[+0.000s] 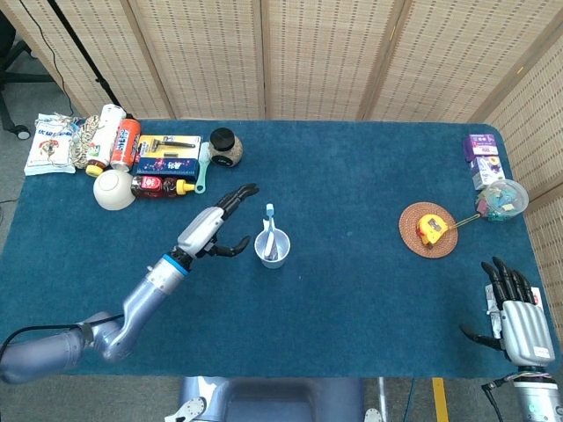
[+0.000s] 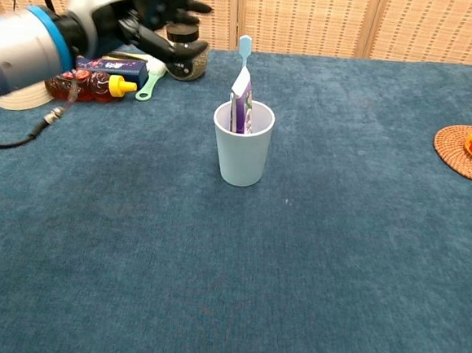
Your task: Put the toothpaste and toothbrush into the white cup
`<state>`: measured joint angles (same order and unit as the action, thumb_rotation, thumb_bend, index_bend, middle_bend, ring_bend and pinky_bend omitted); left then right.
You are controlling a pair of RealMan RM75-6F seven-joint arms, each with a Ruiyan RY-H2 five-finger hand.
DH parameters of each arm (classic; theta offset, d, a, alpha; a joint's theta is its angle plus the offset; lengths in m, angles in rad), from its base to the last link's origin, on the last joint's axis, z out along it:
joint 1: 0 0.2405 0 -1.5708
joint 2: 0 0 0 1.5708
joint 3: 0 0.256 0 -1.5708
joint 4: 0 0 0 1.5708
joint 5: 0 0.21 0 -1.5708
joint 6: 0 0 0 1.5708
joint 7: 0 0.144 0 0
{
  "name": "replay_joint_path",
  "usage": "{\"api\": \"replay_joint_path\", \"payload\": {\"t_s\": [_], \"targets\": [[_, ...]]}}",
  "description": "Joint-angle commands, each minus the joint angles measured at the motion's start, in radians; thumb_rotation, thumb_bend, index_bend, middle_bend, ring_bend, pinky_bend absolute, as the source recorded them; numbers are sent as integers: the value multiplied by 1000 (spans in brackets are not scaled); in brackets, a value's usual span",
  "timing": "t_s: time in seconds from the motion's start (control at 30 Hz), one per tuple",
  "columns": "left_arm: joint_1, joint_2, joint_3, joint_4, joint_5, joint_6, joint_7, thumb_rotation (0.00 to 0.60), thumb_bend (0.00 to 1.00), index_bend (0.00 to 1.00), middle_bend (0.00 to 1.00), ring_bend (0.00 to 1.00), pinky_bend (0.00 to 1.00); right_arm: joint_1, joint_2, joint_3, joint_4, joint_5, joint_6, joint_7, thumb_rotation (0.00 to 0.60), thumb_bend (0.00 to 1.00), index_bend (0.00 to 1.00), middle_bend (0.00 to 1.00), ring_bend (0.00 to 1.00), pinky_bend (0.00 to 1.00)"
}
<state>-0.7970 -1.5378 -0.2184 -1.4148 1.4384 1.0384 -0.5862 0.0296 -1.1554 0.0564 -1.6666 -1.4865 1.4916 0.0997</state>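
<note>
The white cup [image 2: 241,151] stands in the middle of the blue table [image 2: 292,295]. The toothpaste [image 2: 241,103] and the light blue toothbrush [image 2: 243,50] both stand inside it. The job looks done. The left hand [image 1: 214,230] is just beside the cup, fingers spread, holding nothing. It should lift up and away slowly, so it does not bump the cup over. The right hand [image 1: 513,312] rests far off near the table corner, fingers apart, holding nothing.
</note>
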Motion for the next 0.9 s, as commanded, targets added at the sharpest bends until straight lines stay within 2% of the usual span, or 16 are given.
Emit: {"api": "replay_joint_path", "payload": {"t_s": [0.03, 0.27, 0.4, 0.5, 0.67, 0.7, 0.9], "targets": [[75, 123, 22, -108, 37, 109, 159, 600, 427, 0, 0, 0, 0, -3, 3, 1, -3, -5, 8, 3, 600, 0, 0, 0, 0, 25], [202, 317, 67, -267, -18, 192, 397, 600, 422, 0, 0, 0, 0, -11, 7, 3, -6, -27, 42, -27, 600, 0, 0, 0, 0, 0], [305, 431, 129, -336, -39, 251, 484, 600, 422, 0, 0, 0, 0, -17, -7, 15, 0, -38, 80, -93, 600, 0, 0, 0, 0, 0], [380, 483, 179, -347, -36, 300, 516, 600, 422, 0, 0, 0, 0, -23, -18, 28, 10, -43, 115, -167, 600, 0, 0, 0, 0, 0], [478, 502, 242, -327, -4, 372, 507, 600, 423, 0, 0, 0, 0, -30, -20, 41, 0, -26, 133, -250, 600, 0, 0, 0, 0, 0], [522, 493, 269, -301, 12, 411, 485, 600, 423, 0, 0, 0, 0, -32, -15, 43, -7, -17, 134, -271, 600, 0, 0, 0, 0, 0], [633, 435, 321, -180, 68, 504, 413, 600, 422, 0, 0, 0, 0, -39, 0, 38, -28, -22, 139, -288, 600, 0, 0, 0, 0, 0]]}}
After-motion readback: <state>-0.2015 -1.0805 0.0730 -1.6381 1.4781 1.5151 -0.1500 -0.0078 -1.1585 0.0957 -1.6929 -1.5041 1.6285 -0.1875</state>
